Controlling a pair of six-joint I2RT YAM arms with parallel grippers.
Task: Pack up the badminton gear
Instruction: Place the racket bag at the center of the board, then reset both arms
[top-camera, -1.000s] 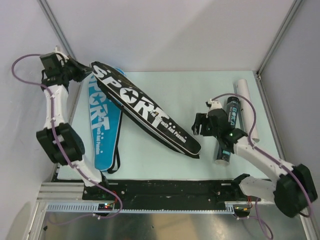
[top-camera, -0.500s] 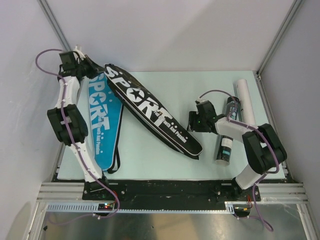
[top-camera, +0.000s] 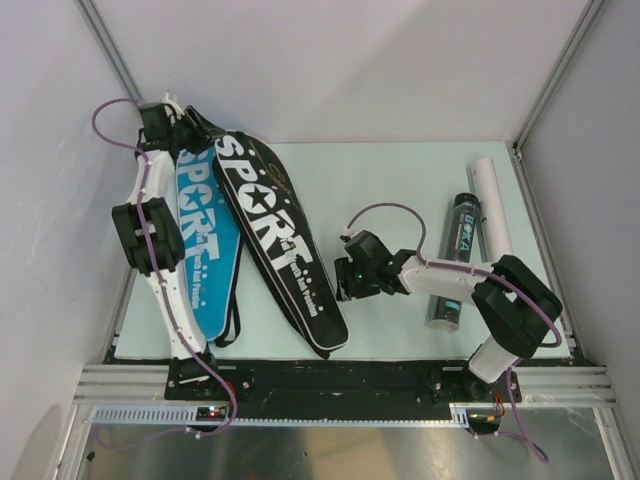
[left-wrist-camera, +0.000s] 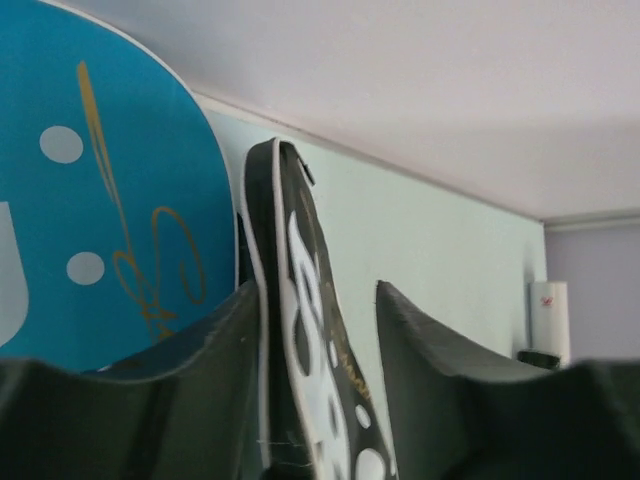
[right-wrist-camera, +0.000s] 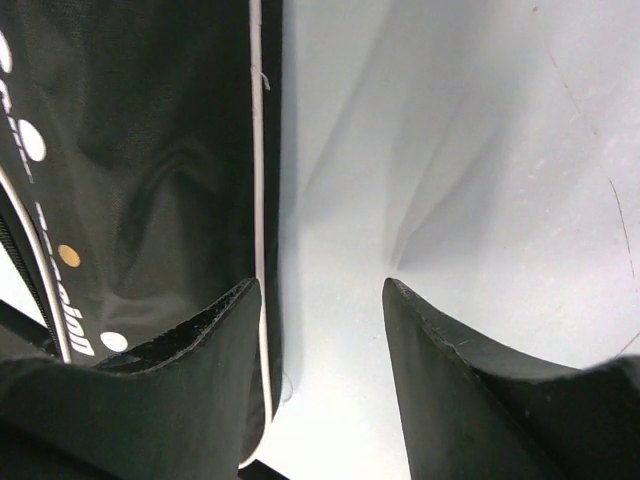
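The black "SPORT" racket bag (top-camera: 275, 240) lies slanted on the table, its top end at the far left between the fingers of my left gripper (top-camera: 185, 130). In the left wrist view that gripper (left-wrist-camera: 318, 290) is open: the bag's white-piped edge (left-wrist-camera: 290, 230) stands close to the left finger, with a gap to the right one. The blue "SPORT" bag (top-camera: 200, 240) (left-wrist-camera: 100, 200) lies flat just left of it. My right gripper (top-camera: 343, 282) (right-wrist-camera: 320, 285) is open low over the table beside the black bag's right edge (right-wrist-camera: 150, 150), holding nothing.
A black shuttle tube (top-camera: 455, 255) and a white tube (top-camera: 492, 215) lie side by side at the right of the pale green table (top-camera: 380, 190). The white tube (left-wrist-camera: 548, 315) also shows far right in the left wrist view. Frame posts and walls border the table.
The black bag's lower end has swung toward the near left, beside the blue bag. My left gripper has opened. My right gripper followed the bag leftward.
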